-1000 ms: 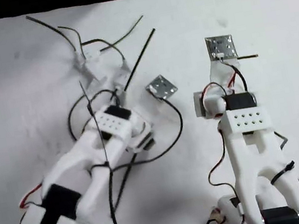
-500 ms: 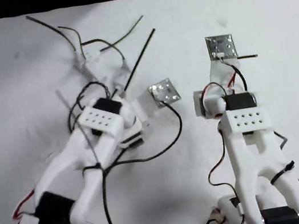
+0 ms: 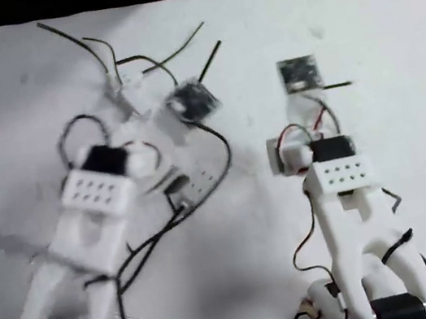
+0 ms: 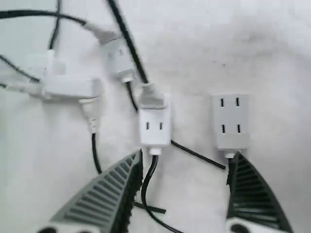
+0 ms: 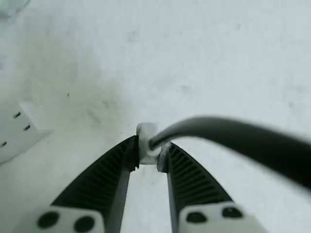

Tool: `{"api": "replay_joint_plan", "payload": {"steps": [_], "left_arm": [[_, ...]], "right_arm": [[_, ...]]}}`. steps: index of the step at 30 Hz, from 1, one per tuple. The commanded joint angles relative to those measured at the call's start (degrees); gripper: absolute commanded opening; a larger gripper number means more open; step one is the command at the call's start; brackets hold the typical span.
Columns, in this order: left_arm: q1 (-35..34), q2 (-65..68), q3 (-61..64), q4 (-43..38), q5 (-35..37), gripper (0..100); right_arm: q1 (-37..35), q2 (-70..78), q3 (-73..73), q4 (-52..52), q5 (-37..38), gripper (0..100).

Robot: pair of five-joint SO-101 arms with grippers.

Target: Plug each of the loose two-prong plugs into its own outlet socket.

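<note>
Plugged-in plugs: upper left of L wrist view. White plug (image 4: 118, 57) w/ black lead; just beside it the white socket it is plugged into. Both lie on the white surface (image 4: 272, 43).
Left gripper (image 4: 185, 156): lower part of frame, fingers spread wide, holding nothing.
Single socket (image 4: 154, 125): centre frame, slots facing up, its lead running down between the fingers.
Double socket (image 4: 231, 121): right of centre, just above the dark finger's tip.
Right gripper (image 5: 148, 144): centre of R wrist view, fingers clenched on held plug (image 5: 145, 131) at the end where its thick black cord (image 5: 233, 141) exits.
Handling (judged): plugs are light, hard, smooth plastic. Springy leads likely to twist them. Sockets are light, prob. slide when pushed, so need bracing.
Hold (judged): grip across plug body flanks, not on lead or prongs.
</note>
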Motion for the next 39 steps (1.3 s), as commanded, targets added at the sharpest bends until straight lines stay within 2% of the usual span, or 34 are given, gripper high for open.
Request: {"api": "replay_joint_plan", "payload": {"steps": [1,6,10,16,19,25,32,39], "left_arm": [[-5.8,-13.1,2.9,2.6,7.4,29],[-14.5,-24.0,13.4,3.3,13.8,29],[-21.1,-32.1,23.2,2.3,13.8,29],[-29.1,-43.8,38.3,-5.2,11.5,29],[-29.6,-48.2,44.0,-6.0,8.5,29],[-29.3,-53.7,50.8,-6.2,8.2,29],[-29.3,-57.2,53.5,-6.2,6.5,29],[-29.7,-57.5,54.1,-6.0,5.5,29]], "right_arm": [[-3.7,-0.1,0.0,-0.8,6.2,1.7],[-8.1,-0.1,0.0,-0.8,10.0,1.7],[-11.8,0.0,0.2,-3.6,11.9,1.7],[-16.0,5.8,0.5,-10.4,12.0,1.7],[-17.3,7.9,0.4,-11.9,12.0,1.7],[-19.5,7.9,-1.4,-11.6,11.8,1.7],[-22.7,4.6,-5.8,-4.0,11.5,1.7],[-24.8,3.4,-5.5,-4.4,11.5,1.7]]}}
